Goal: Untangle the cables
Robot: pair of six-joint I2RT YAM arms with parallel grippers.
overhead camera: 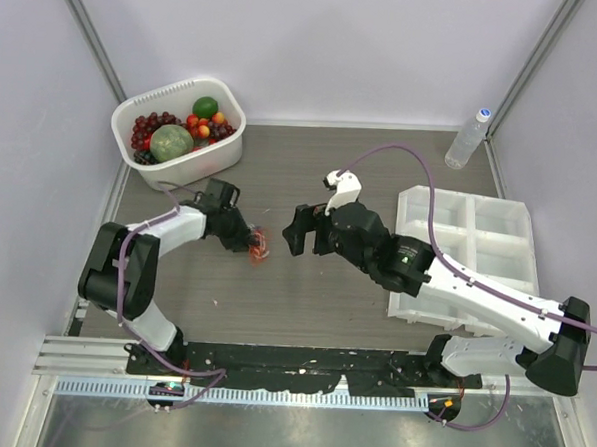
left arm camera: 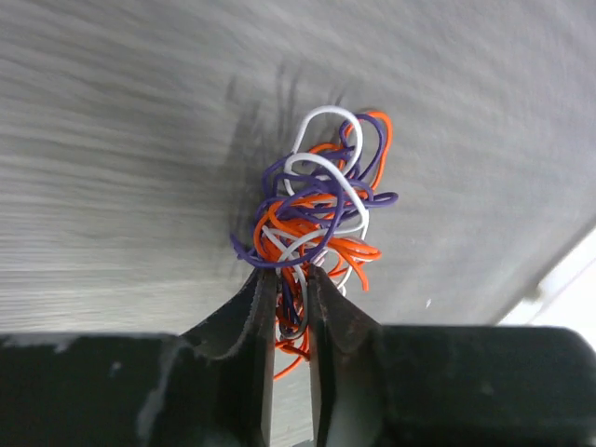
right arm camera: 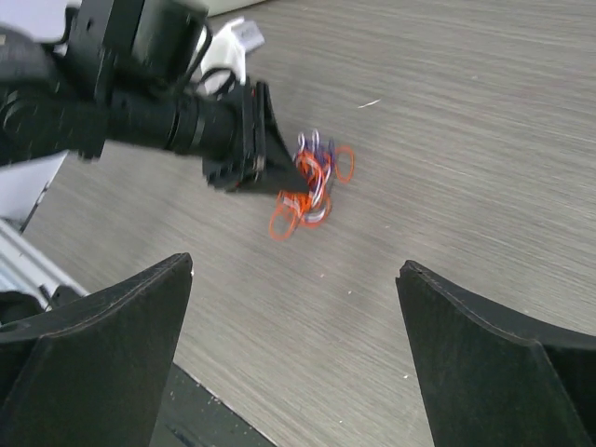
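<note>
The cables (overhead camera: 260, 248) are a small tangle of thin orange, purple and white wires on the grey table, left of centre. My left gripper (overhead camera: 250, 243) reaches into it from the left. In the left wrist view its jaws (left arm camera: 291, 276) are closed to a narrow gap on several strands at the near end of the cables (left arm camera: 321, 200), while the rest of the bundle sticks out beyond the fingertips. My right gripper (overhead camera: 296, 230) hovers just right of the tangle. It stands wide open and empty (right arm camera: 296, 270), with the cables (right arm camera: 313, 182) ahead of it.
A white tub (overhead camera: 234, 118) of fruit sits at the back left. A water bottle (overhead camera: 468, 138) stands at the back right. A white compartment tray (overhead camera: 499, 256) lies on the right under the right arm.
</note>
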